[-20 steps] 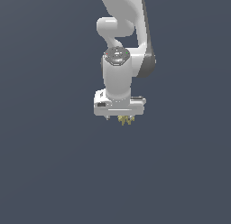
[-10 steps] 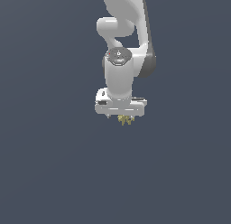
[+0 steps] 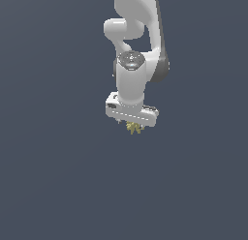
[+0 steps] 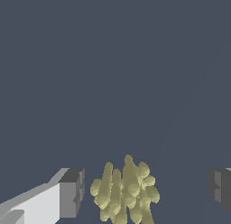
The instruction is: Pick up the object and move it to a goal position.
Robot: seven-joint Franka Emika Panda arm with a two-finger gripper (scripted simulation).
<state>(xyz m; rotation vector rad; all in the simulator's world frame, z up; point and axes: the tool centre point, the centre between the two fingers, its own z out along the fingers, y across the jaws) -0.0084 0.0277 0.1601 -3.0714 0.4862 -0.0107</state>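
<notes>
A plain dark slate-blue surface (image 3: pixel 53 176) is being shown across the whole exterior view, from upper left to lower right. The same flat, unmarked ground (image 4: pixel 113 60) is being seen filling the wrist view.

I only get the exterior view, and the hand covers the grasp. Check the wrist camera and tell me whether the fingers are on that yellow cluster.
Observer: No. The hand is open. The spiky yellow-olive cluster sits between the fingers and touches neither.
Operator: Report whether it is centred.
Observer: It is off centre. The gap to one finger is narrow, and the gap to the other finger is much wider.
Operator: Describe its shape up close.
Observer: It is a bundle of knob-tipped spikes that mostly point the same way.
</notes>
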